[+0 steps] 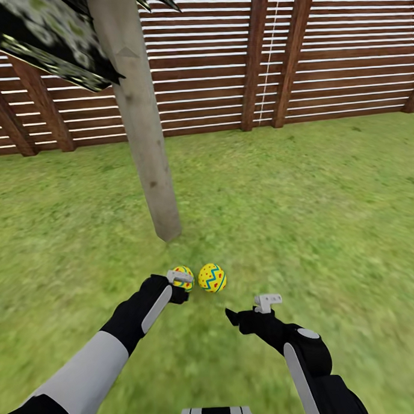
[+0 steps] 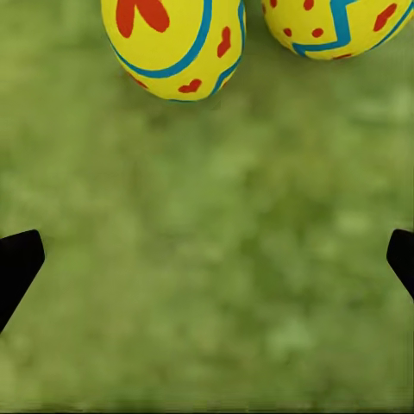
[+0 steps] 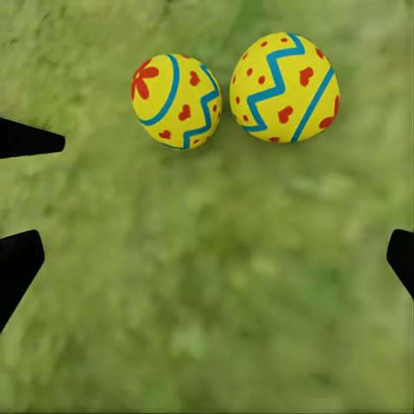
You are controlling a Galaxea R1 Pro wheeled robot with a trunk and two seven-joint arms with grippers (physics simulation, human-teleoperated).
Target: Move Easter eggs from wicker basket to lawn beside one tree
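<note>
Both grippers hang low over the lawn (image 1: 328, 214), nearest the robot. On the right, the right gripper (image 1: 247, 310) is spread wide with nothing between its fingers; its wrist view shows dark fingertips (image 3: 19, 263) at the far sides of the picture and bare grass between them. On the left, the left gripper (image 1: 180, 283) is likewise wide open and empty, its tips (image 2: 17, 263) far apart over grass, and it sits just at the flower egg (image 1: 183, 275). Touching that egg, or all but touching, lies the zigzag egg (image 1: 212, 277); both rest on the grass. Just beyond them the tree (image 1: 144, 131) rises from the lawn, its pale trunk leaning slightly. Farthest back, the slatted brown fence (image 1: 345, 62) closes the garden.
</note>
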